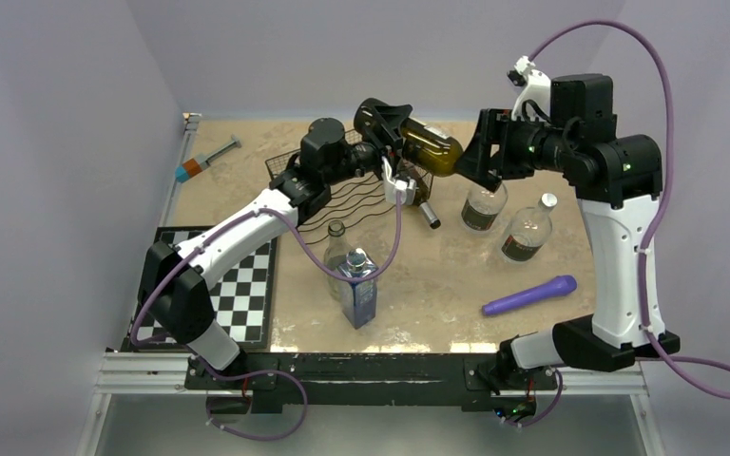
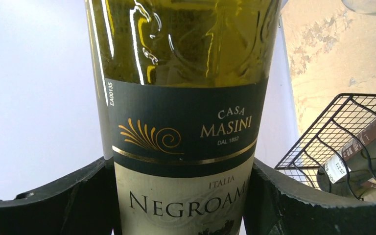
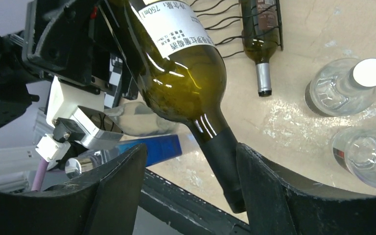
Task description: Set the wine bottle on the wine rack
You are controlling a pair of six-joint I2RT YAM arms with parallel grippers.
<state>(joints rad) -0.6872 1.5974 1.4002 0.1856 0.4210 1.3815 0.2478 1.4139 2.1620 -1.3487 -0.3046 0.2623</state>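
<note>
The wine bottle (image 1: 431,144) hangs in the air between the two arms, lying nearly level over the right end of the wine rack (image 1: 361,204), base toward the left arm and neck toward the right. Its glass is dark olive-green and glossy, with bright glints on the shoulder. The front label has a dark band with a gold fan-and-swirl mark and "CASA MASINI" in gold. Below a thin gold line, a cream part begins "NEGROAM" under "ITALIA". The right wrist view shows a white back label with small print, and a black capsule sheathing the neck. The left gripper (image 1: 390,123) is pinched on the labelled body, a black finger pressed against each side. The right gripper (image 3: 191,166) is spread around the neck: the capsule lies close against one finger, with a clear gap to the other. The rack is black wire with wavy shelf wires. A second dark bottle (image 3: 259,39) lies in it, neck poking out over the sandy table (image 1: 437,285).
</note>
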